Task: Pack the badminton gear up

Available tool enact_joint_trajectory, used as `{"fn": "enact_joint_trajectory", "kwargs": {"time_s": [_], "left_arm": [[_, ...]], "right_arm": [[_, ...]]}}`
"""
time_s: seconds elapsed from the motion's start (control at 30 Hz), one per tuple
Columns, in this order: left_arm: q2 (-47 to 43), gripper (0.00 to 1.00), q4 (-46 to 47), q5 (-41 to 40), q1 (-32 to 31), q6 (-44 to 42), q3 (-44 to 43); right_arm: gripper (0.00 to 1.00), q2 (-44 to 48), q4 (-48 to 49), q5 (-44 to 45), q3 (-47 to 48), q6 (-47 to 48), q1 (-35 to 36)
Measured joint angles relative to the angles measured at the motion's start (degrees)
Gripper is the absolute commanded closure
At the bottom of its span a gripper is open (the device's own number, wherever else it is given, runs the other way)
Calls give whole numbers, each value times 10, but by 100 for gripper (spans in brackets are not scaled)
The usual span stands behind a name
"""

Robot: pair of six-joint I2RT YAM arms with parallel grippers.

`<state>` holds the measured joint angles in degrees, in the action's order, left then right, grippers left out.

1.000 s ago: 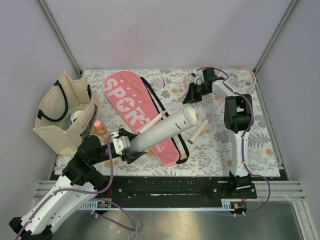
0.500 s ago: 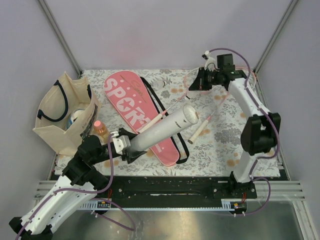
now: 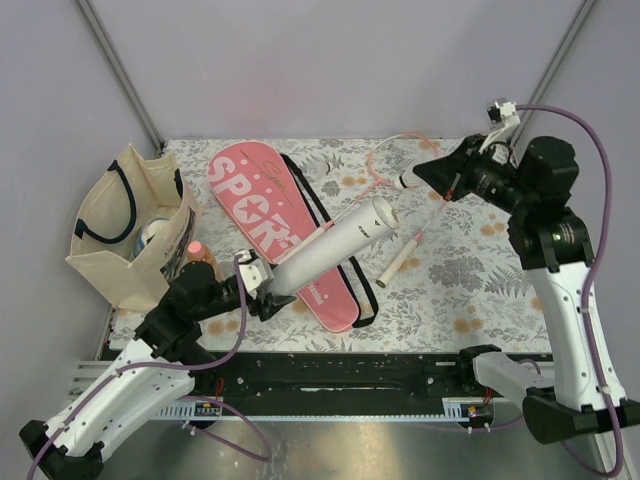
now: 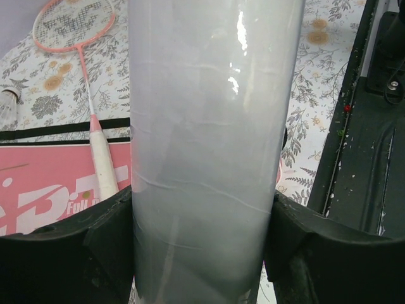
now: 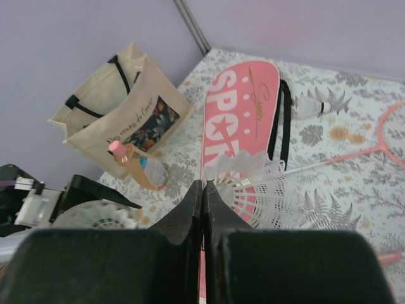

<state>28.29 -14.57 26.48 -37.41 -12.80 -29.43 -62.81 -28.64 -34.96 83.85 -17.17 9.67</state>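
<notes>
While the left gripper (image 3: 264,284) clamps the lower end of the white tube (image 3: 335,245), its jaws spread wide on either side of it, the tube slants up and to the right across the middle of the overhead view, above the lower part of the pink cover (image 3: 258,198). That cover, lettered "SPORT", lies flat on the flowered table (image 3: 480,290) left of centre, with its black strap (image 3: 312,208) along its right edge. At the upper right, the right gripper (image 3: 408,182) hangs well above the table with its fingers pressed together. In its wrist view a white shuttlecock (image 5: 253,187) sits right at the fingertips, seemingly pinched by the edge of its skirt. A second shuttlecock (image 5: 311,104) lies on the table just beside the strap, near the cover's top. One racket (image 4: 89,95) has its pink head toward the top of the left wrist view and its white handle resting on the cover beside the tube. The other racket (image 3: 396,262) has its handle on the table right of the tube, its shaft running up toward the right arm. At the left edge stands a beige tote bag (image 3: 125,235), with an orange bottle (image 3: 198,256) just beside it.
</notes>
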Motion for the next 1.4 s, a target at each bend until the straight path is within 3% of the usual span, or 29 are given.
{"fn": "enact_joint_trajectory", "kwargs": {"time_s": [0.27,0.43,0.83,1.17,1.4], "left_arm": [[19,53,-30,-13,0,0,-17],[23,53,-38,-20,0,-2,-29],[26,52,-58,-16,0,-9,-33],[21,52,-50,-7,0,-12,-33],[23,52,-52,0,0,-13,-33]], "right_arm": [[100,70,12,-21,-1,-35,0],[100,80,73,-68,-47,-97,2],[100,74,130,-108,-118,-166,78],[100,79,156,-128,-141,-191,88],[93,69,158,-154,-158,-198,105]]}}
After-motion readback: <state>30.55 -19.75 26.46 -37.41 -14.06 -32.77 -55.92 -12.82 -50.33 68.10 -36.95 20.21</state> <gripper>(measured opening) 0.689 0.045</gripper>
